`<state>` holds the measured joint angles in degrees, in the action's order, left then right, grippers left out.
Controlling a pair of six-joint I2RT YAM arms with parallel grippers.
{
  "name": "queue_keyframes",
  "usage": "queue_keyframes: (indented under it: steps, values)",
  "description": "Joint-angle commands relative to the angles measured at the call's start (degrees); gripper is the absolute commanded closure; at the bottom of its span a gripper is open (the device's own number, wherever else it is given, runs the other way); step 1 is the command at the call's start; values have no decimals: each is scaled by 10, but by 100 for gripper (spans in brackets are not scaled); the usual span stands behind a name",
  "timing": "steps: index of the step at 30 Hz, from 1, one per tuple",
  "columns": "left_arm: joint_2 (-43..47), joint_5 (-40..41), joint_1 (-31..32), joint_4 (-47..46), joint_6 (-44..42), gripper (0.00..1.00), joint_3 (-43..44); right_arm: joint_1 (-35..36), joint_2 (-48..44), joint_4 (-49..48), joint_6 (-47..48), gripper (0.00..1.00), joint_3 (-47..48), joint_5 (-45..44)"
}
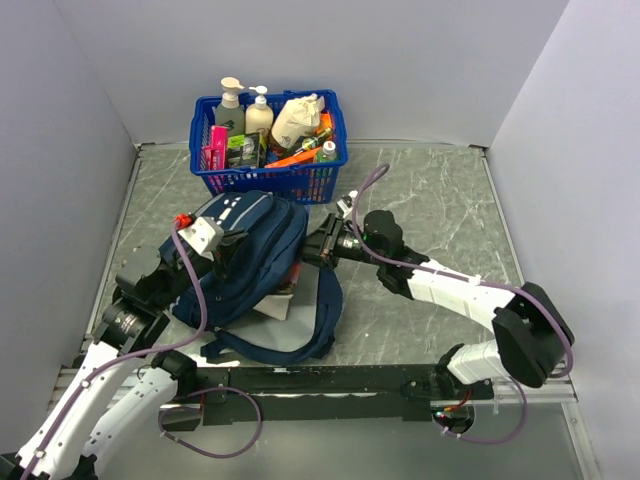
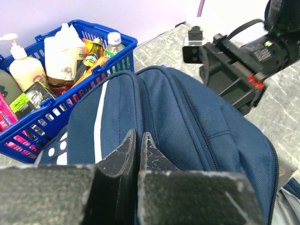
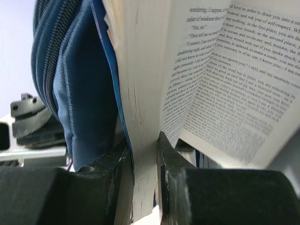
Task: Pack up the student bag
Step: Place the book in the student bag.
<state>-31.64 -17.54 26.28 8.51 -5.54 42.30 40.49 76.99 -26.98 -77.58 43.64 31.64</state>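
Observation:
The student bag is a navy blue backpack lying in the middle of the table; it fills the left wrist view. My left gripper rests on top of the bag, its jaws shut on a fold of the blue fabric. My right gripper is at the bag's right side. Its jaws are shut on a thick wad of pages of an open book, held right against the bag's edge. The printed pages fan out to the right.
A blue plastic mesh basket of bottles and packets stands just behind the bag, also in the left wrist view. The bag's grey-lined straps trail toward the near edge. Grey walls enclose the marbled table.

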Motion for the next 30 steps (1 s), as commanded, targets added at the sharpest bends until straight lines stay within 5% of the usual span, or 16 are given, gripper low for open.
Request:
queue_keyframes:
  steps: [1, 9, 19, 20, 24, 30]
  values:
    - [6, -29, 2, -87, 33, 99, 59, 26, 30, -172, -6, 100, 80, -94]
    - [-9, -45, 1, -87, 81, 99, 72, 79, 162, -194, -8, 100, 163, -183]
    - [-13, -45, 1, -99, 89, 99, 64, 122, 250, 9, 74, 99, 278, -177]
    - [-11, -41, 1, -97, 87, 99, 63, 118, 244, 24, 76, 94, 275, -173]
    - [-7, -31, 1, -89, 78, 99, 61, 101, 192, 75, 107, 44, 242, -159]
    - [-9, -5, 2, -69, 82, 99, 45, 74, 73, 163, 190, 12, 172, -131]
